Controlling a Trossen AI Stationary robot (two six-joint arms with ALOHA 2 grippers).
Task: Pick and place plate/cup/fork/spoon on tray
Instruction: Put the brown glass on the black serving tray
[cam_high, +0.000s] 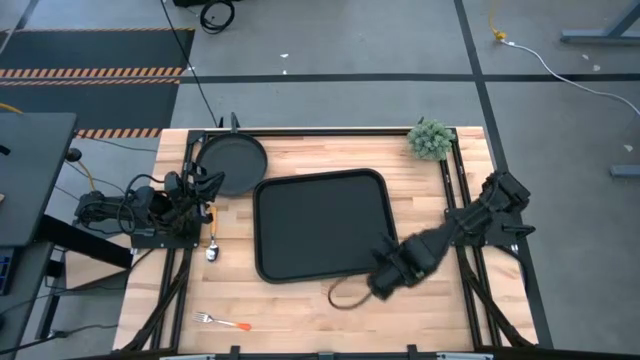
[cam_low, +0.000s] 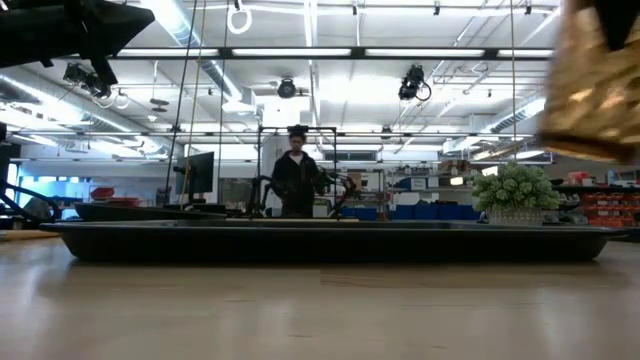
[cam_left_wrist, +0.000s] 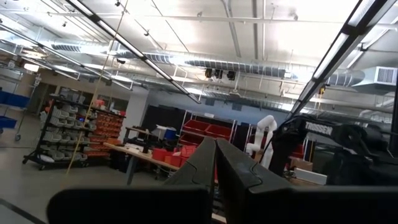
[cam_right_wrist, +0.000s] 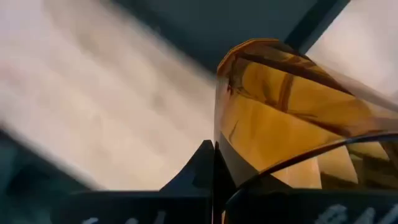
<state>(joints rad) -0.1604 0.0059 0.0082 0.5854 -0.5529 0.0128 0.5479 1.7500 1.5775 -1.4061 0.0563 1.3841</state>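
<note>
From above: the right hand (cam_high: 385, 282) sits low and right of centre, clamped on the cup (cam_high: 345, 295), just off the tray's (cam_high: 320, 185) lower right corner; the tray lies up and left of it. The left hand (cam_high: 205, 185) waits at the left, fingers together, by the plate (cam_high: 232, 160).

Tabletop level: the amber cup (cam_low: 595, 80) hangs at upper right, above the tray's rim (cam_low: 330, 245).

Right wrist: fingers pinch the cup's wall (cam_right_wrist: 280, 118), dark tray beyond it.

One tray (cam_high: 322, 225), plate (cam_high: 233, 160), cup (cam_right_wrist: 292, 118), fork (cam_high: 222, 321), spoon (cam_high: 212, 250), plant (cam_high: 431, 139).
</note>
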